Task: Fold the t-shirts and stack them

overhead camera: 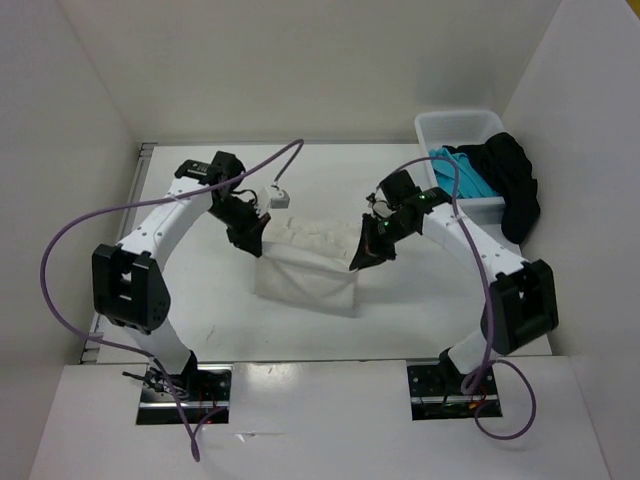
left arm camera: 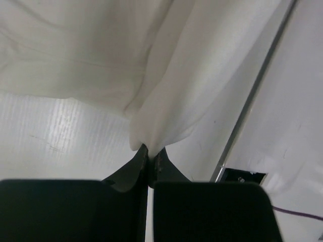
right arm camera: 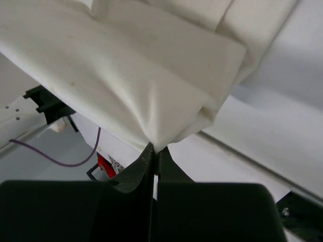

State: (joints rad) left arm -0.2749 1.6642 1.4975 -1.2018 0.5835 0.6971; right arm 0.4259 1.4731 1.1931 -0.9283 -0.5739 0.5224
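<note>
The cream-white t-shirt (overhead camera: 305,262) hangs between both arms at the table's middle, its lower part resting on the table. My left gripper (overhead camera: 254,244) is shut on its left edge; in the left wrist view the cloth (left arm camera: 151,75) bunches into the closed gripper (left arm camera: 150,150). My right gripper (overhead camera: 360,258) is shut on the shirt's right edge, and the right wrist view shows folded cloth (right arm camera: 151,91) pinched in that gripper (right arm camera: 154,147). The black t-shirt (overhead camera: 515,180) drapes over the basket's right rim. The turquoise t-shirt (overhead camera: 462,170) lies inside the basket.
The white basket (overhead camera: 450,125) stands at the table's back right corner. White walls enclose the table on the left, back and right. Purple cables loop from both arms. A small white cable connector hangs at the left arm's wrist.
</note>
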